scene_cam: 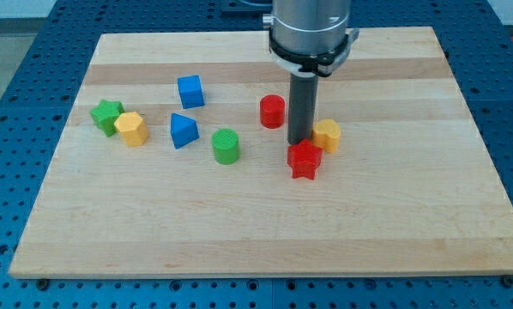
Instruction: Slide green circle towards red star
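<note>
Red star touching my tip.

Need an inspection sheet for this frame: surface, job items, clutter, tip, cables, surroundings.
Surface: wooden board, flat, light planks, no spills seen.
Job's things: green circle near the board's middle; red star to the view's right of it, apart, with bare board between them.
Clutter: red cylinder; yellow block touching or nearly touching the red star; blue cube; blue triangle; green star against a yellow hexagon at the view's left.
Grippers: none fitted; my tip sits just behind the red star, between the red cylinder and the yellow block, well off the green circle.
Cables: nothing seen.
Surroundings: blue perforated table around the board.
</note>
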Robot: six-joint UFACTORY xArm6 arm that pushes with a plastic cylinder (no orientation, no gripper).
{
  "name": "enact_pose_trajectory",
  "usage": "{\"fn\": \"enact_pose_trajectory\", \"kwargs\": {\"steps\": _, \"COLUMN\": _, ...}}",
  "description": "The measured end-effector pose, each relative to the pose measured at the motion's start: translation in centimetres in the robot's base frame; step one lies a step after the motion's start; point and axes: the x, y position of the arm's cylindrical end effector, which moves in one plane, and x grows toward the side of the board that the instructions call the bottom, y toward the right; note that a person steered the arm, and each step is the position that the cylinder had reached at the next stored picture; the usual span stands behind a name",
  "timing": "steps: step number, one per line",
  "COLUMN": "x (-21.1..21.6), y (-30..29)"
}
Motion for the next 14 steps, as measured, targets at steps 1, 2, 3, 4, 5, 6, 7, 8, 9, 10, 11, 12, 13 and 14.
{"fn": "enact_pose_trajectory", "kwargs": {"steps": 1, "x": 0.1, "y": -0.5}}
{"fn": "enact_pose_trajectory", "kwargs": {"steps": 2, "x": 1.4, "y": -0.9}}
{"fn": "enact_pose_trajectory", "kwargs": {"steps": 3, "x": 2.9, "y": -0.9}}
{"fn": "enact_pose_trajectory", "kwargs": {"steps": 4, "x": 2.9, "y": -2.1}}
{"fn": "enact_pose_trajectory", "kwargs": {"steps": 5, "x": 2.9, "y": -4.8}}
{"fn": "enact_pose_trajectory", "kwargs": {"steps": 6, "x": 3.4, "y": -7.4}}
{"fn": "enact_pose_trajectory", "kwargs": {"steps": 7, "x": 4.4, "y": -10.0}}
{"fn": "enact_pose_trajectory", "kwargs": {"steps": 8, "x": 4.4, "y": -13.2}}
{"fn": "enact_pose_trajectory", "kwargs": {"steps": 9, "x": 4.3, "y": -15.7}}
{"fn": "enact_pose_trajectory", "kwargs": {"steps": 10, "x": 2.3, "y": -16.4}}
{"fn": "enact_pose_trajectory", "kwargs": {"steps": 11, "x": 0.9, "y": -16.1}}
{"fn": "enact_pose_trajectory", "kwargs": {"steps": 12, "x": 1.0, "y": -15.1}}
{"fn": "enact_pose_trajectory", "kwargs": {"steps": 13, "x": 1.0, "y": -13.5}}
{"fn": "enact_pose_trajectory", "kwargs": {"steps": 14, "x": 1.0, "y": -11.7}}
